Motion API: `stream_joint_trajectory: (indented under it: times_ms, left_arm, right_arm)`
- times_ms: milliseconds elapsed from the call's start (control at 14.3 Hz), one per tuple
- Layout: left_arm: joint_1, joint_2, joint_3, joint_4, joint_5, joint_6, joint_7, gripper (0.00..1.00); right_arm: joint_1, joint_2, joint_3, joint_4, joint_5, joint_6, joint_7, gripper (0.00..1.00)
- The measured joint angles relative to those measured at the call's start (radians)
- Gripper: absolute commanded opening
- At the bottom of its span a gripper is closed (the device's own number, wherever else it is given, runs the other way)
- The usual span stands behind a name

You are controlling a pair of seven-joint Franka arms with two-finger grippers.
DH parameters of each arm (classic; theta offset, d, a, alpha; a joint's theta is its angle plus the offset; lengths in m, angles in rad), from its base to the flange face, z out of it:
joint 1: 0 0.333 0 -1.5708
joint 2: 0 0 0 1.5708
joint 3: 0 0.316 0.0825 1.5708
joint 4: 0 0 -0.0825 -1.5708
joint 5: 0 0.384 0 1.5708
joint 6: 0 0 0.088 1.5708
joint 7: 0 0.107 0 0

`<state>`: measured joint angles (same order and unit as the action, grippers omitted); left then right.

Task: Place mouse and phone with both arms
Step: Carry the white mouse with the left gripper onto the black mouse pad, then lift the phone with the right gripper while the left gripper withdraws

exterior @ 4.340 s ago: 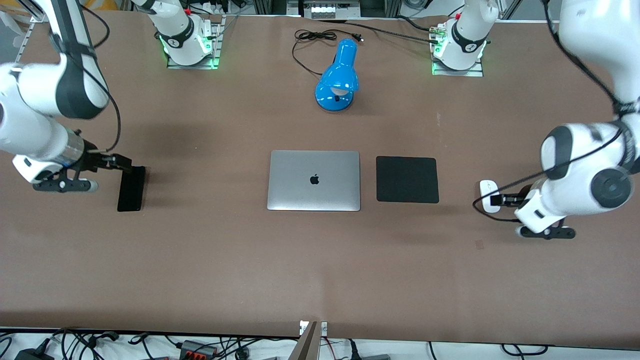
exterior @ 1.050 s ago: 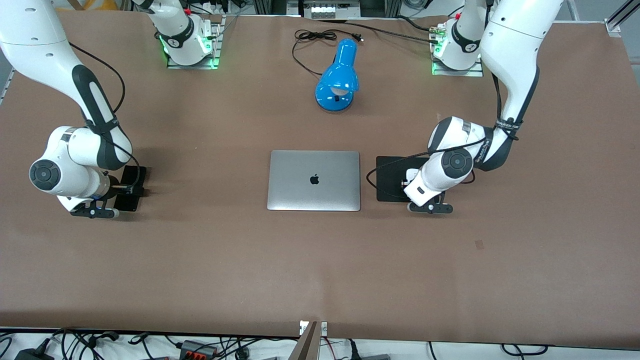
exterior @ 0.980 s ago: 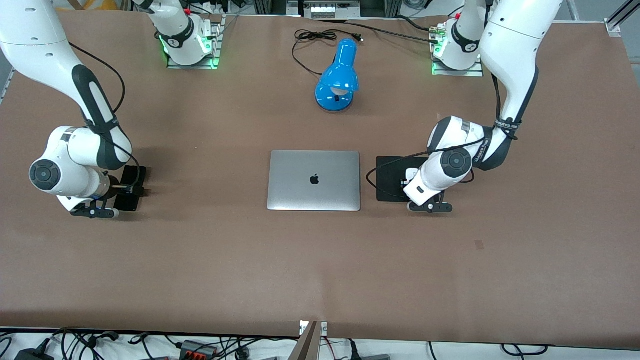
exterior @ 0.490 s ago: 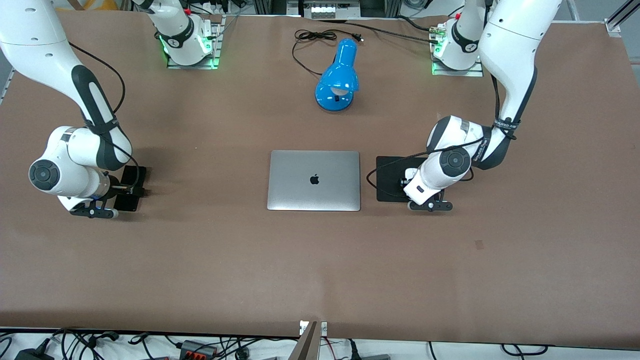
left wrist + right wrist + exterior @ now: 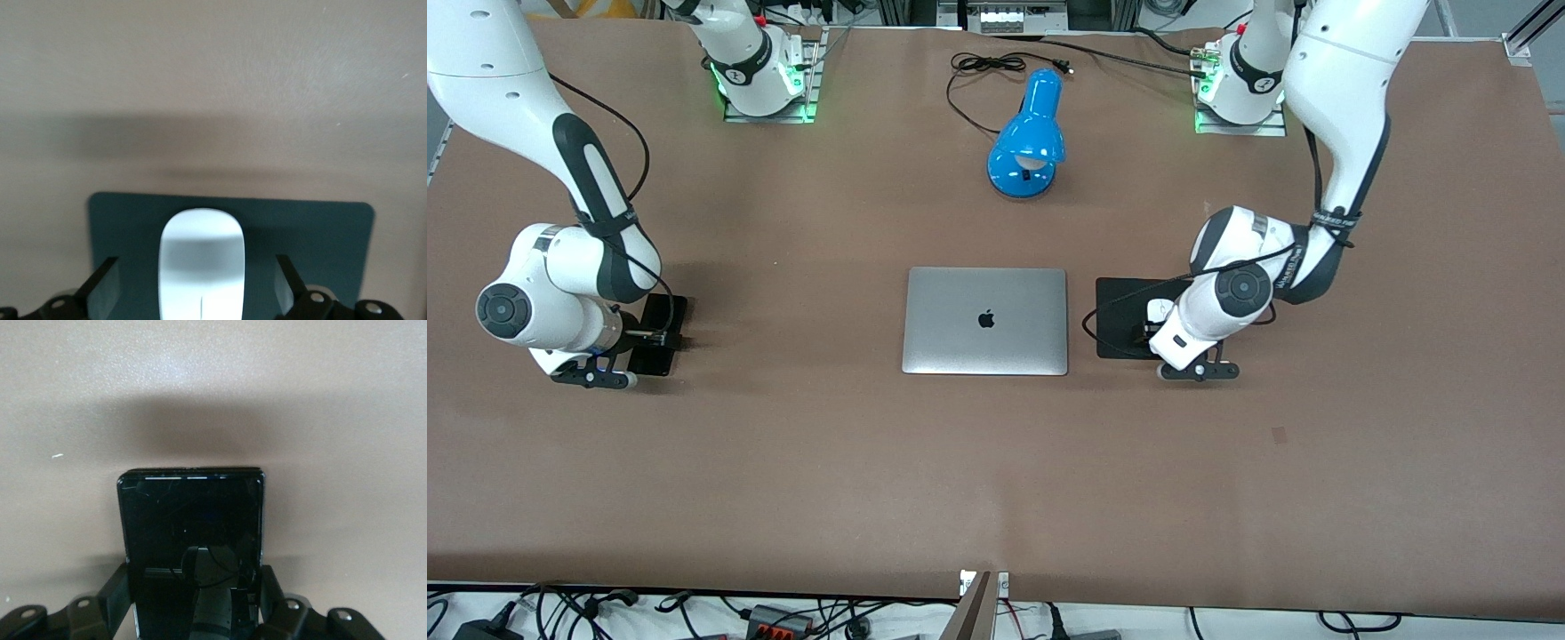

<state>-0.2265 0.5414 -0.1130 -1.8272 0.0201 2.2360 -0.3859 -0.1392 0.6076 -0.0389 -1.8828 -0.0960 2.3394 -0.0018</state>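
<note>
The white mouse (image 5: 1158,310) lies on the black mat (image 5: 1120,307) beside the laptop. My left gripper (image 5: 1151,327) is low over the mat and open. In the left wrist view its fingers (image 5: 102,288) stand well clear of the mouse (image 5: 200,260) on both sides, above the mat (image 5: 320,227). The black phone (image 5: 665,311) lies flat on the table toward the right arm's end. My right gripper (image 5: 662,338) is down at it. In the right wrist view its fingers (image 5: 119,593) press against both long edges of the phone (image 5: 190,520).
A closed silver laptop (image 5: 985,320) lies mid-table. A blue desk lamp (image 5: 1030,142) with a black cable (image 5: 987,67) sits farther from the front camera. The arms' green-lit bases (image 5: 763,76) stand along that edge.
Since 4.3 s ago the left arm brought the mouse onto the mat. In the last half second its hand drew back slightly, so more of the mouse shows. The right arm has come down to the phone.
</note>
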Motion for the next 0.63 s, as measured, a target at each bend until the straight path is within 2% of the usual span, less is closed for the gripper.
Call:
stream_joint_trajectory:
  times_ms: [210, 420, 630]
  left_arm:
    - [0.018, -0.036, 0.008, 0.194, 0.001, -0.242, 0.027, 1.00]
    - [0.073, -0.053, 0.012, 0.356, 0.001, -0.446, 0.143, 1.00]
    - [0.145, -0.064, 0.013, 0.456, 0.001, -0.549, 0.283, 1.00]
  right_arm:
    - [0.000, 0.000, 0.000, 0.002, 0.000, -0.004, 0.000, 0.27]
    - [0.002, -0.004, 0.014, 0.022, 0.000, -0.050, 0.000, 0.27]
    - [0.009, -0.052, 0.038, 0.055, 0.000, -0.128, 0.000, 0.27]
